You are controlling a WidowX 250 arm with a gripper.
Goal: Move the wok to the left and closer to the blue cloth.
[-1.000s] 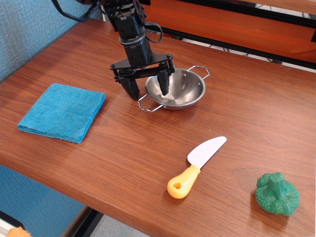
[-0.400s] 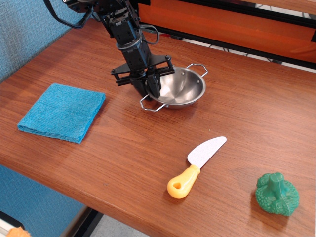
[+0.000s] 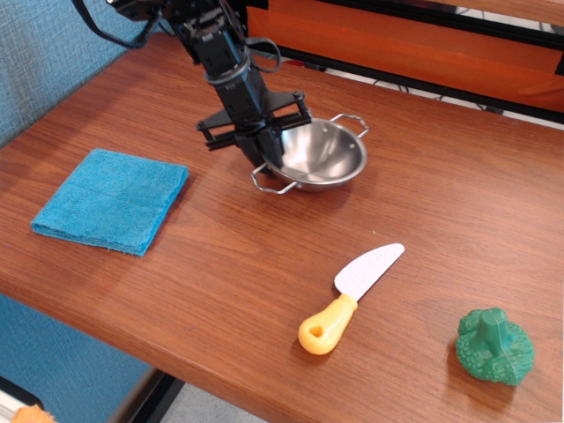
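The wok [image 3: 324,155] is a shiny steel bowl with two wire loop handles, standing at the back middle of the wooden table [image 3: 229,264]. My gripper [image 3: 264,152] comes down from above and is shut on the wok's left rim, one finger inside the bowl and one outside. The blue cloth [image 3: 110,198] lies flat and folded at the left, about a cloth's width from the wok.
A toy knife [image 3: 351,298] with an orange handle lies front of the wok. A green toy broccoli [image 3: 495,345] sits at the front right. An orange rail [image 3: 397,35] runs along the table's back edge. A blue wall stands at the left.
The gripper's fingers have closed from wide open onto the wok's left rim. The wok has shifted only slightly.
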